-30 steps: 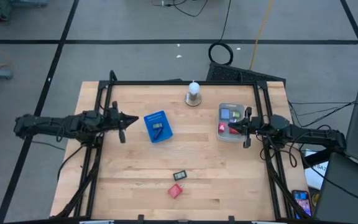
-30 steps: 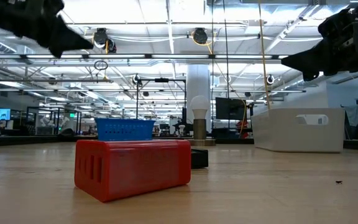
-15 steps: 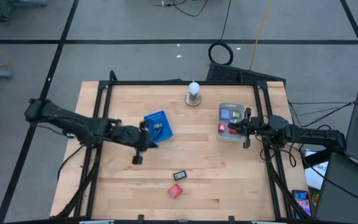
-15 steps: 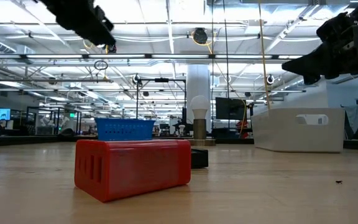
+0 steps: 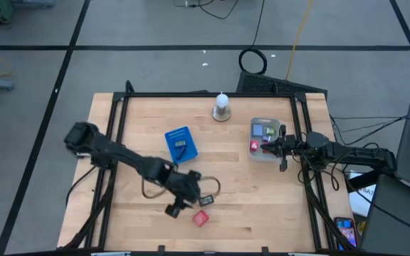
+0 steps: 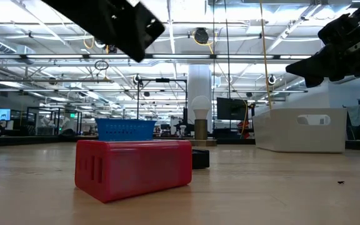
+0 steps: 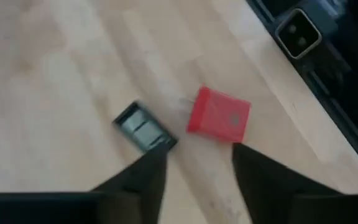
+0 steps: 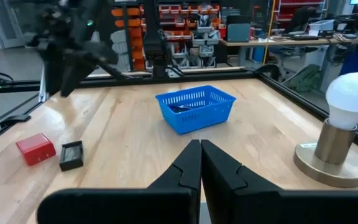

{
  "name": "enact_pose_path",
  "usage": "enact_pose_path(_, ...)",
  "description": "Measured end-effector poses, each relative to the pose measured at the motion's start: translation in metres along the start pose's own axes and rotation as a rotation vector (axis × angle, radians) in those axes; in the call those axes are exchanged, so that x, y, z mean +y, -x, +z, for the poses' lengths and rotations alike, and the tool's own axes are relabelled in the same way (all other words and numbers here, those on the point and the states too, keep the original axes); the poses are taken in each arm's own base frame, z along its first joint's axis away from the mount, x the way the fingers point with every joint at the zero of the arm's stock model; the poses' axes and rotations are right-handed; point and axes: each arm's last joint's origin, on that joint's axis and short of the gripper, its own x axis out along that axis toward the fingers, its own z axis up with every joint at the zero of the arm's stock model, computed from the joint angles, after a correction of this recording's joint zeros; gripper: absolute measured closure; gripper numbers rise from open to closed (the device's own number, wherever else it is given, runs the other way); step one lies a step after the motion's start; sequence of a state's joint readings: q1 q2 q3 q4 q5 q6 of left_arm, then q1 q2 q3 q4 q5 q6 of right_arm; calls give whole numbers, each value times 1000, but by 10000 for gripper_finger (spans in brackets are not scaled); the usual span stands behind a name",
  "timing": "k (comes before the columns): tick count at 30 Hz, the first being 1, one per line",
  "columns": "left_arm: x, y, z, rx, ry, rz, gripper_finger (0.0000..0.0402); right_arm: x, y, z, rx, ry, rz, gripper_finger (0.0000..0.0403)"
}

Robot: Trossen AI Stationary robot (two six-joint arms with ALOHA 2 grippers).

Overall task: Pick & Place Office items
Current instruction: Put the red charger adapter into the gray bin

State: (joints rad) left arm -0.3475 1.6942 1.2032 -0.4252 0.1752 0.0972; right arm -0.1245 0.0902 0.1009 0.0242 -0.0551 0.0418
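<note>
Red block (image 5: 201,218) and dark grey clip (image 5: 206,200) lie near each other.

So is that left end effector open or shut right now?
Open. In the left wrist view the left end effector shows a clear gap between its two dark fingers, above the red block; nothing is between them.

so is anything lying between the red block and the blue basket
Yes: the small dark grey block lies on the wood between the red block and the blue basket. The high view shows it, with the left claw hovering over that stretch.
</note>
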Motion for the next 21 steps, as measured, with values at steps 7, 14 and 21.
enact_pose_path(7, -22, -41, 17, 42, -150, -29, 83, 0, 0, -1, 9, 0, 2, 403)
enact_pose_path(14, -36, -69, 14, 99, -285, 55, 8, 0, 0, -1, 13, -4, 2, 403)
enact_pose_path(21, -28, -95, 5, 104, -249, -66, 11, 0, 0, -1, 13, -3, 1, 403)
